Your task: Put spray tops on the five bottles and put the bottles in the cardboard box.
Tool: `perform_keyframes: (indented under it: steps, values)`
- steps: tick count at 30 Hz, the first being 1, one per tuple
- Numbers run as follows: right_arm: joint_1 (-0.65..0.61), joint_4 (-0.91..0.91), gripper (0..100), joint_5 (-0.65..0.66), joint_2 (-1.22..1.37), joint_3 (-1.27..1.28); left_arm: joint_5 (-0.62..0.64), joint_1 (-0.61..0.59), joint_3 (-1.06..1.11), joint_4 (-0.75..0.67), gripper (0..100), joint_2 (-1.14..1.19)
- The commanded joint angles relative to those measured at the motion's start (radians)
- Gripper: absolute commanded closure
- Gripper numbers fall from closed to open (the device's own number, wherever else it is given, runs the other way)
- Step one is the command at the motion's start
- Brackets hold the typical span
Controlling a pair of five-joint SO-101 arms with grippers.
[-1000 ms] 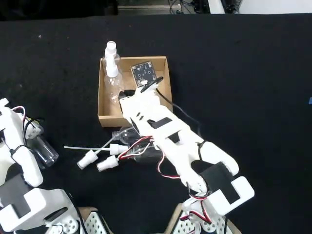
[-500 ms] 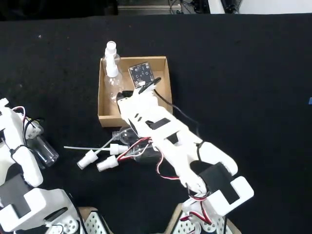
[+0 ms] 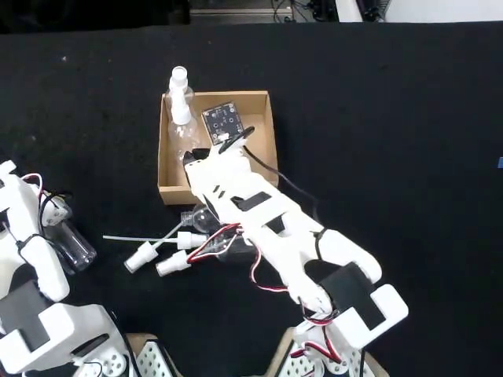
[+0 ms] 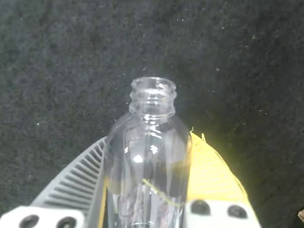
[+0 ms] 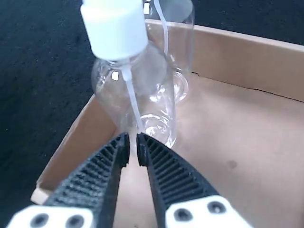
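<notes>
A shallow brown cardboard box (image 3: 272, 126) sits mid-way across the black table (image 3: 393, 157). Two clear plastic bottles with white spray tops (image 3: 181, 110) stand in its far left corner, and loose white spray tops (image 3: 142, 257) lie beyond its near edge.

The left gripper (image 4: 148, 164) clamps an uncapped clear bottle (image 4: 151, 137).

The right gripper (image 5: 132, 142), fingers almost together and empty, sits just beside a capped bottle (image 5: 142, 85). It should lift straight up so it doesn't topple the bottle.

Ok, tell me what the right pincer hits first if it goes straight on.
Most likely the capped bottle standing in the cardboard box: the right pincer points at its lower body, close by. Whether they touch is unclear.
</notes>
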Motion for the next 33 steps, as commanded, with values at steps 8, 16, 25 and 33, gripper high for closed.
perform_keyframes:
  steps: [8, 16, 25, 33]
  values:
    - [-0.014, -0.08, 98.3, 0.005, -0.004, -0.062, 0.009, 0.007, -0.013, -0.012, 97, -0.055]
    - [-0.012, -0.08, 98.7, 0.008, -0.114, 0.019, 0.009, 0.007, -0.012, -0.012, 97, -0.055]
    - [0.043, 0.097, 98.7, 0.003, -0.163, -0.024, 0.009, 0.007, -0.013, -0.012, 97, -0.055]
    - [0.06, 0.287, 98.7, 0.003, -0.058, -0.18, 0.009, 0.007, -0.013, -0.012, 97, -0.055]
